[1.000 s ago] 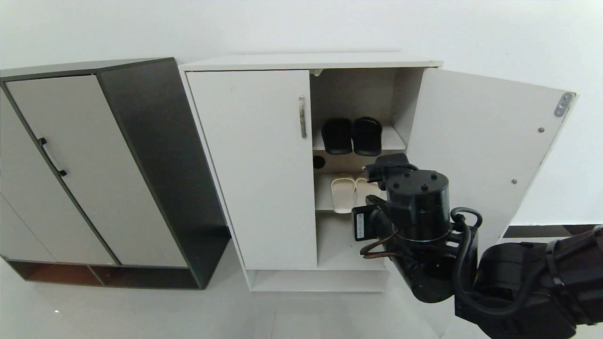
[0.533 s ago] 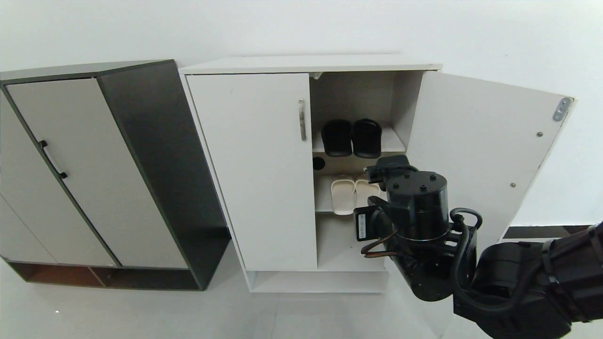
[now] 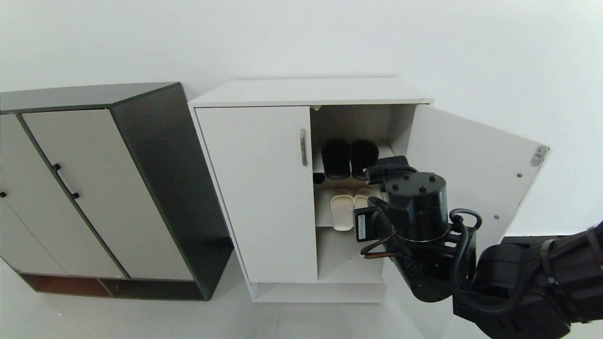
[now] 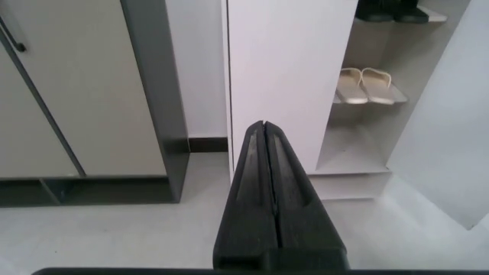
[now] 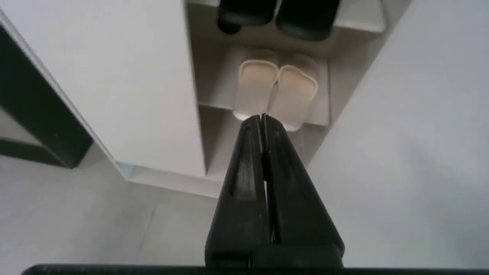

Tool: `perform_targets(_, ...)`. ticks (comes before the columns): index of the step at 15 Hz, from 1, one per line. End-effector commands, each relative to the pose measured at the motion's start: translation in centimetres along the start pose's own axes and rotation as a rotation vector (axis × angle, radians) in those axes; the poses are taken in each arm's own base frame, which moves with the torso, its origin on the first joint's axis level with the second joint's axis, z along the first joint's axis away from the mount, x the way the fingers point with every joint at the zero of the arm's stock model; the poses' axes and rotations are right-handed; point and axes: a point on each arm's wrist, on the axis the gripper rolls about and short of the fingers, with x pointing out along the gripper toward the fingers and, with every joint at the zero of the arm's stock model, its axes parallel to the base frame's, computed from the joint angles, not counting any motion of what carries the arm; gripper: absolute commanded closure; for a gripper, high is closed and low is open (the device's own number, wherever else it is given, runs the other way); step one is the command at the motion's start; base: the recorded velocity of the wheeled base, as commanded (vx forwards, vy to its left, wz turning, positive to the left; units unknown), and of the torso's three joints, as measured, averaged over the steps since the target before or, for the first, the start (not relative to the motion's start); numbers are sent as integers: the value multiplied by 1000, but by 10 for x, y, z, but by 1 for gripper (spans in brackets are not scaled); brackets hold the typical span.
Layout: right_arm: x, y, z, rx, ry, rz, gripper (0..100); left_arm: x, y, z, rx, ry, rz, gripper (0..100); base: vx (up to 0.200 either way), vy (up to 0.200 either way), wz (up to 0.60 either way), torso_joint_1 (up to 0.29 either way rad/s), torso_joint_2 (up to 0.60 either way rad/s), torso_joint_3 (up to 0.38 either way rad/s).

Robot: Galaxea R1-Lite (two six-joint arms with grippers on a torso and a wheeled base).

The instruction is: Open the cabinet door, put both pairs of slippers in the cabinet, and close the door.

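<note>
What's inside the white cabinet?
Black slippers sit on the upper shelf, cream slippers on the shelf below. The closed left door hides that side.

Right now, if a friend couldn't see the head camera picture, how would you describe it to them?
A white cabinet stands with its right door swung open; inside, black slippers sit one shelf above cream slippers. The robot's black right arm is raised before the opening, and a dark grey cabinet with closed doors stands on the left.

The right arm (image 3: 417, 226) hides most of one white slipper (image 3: 362, 197); the black slippers (image 5: 306, 15) run off the top edge of the right wrist picture.
</note>
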Motion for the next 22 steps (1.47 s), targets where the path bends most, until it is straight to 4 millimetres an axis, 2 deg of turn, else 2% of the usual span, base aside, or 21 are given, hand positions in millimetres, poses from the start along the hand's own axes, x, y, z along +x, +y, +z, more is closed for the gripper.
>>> perform_targets(1, 0, 1, -1, -5, 3, 3, 100, 0, 0, 0, 0, 1, -1, 100, 0, 0, 0, 115, -452, -339)
perform_targets(12, 0, 4, -4, -11, 9, 9, 100, 0, 0, 0, 0, 1, -1, 100, 0, 0, 0, 165, -484, -319)
perform_targets(22, 0, 4, -11, -26, 27, 12, 100, 0, 0, 0, -12, 1, -2, 100, 0, 0, 0, 231, -545, -319)
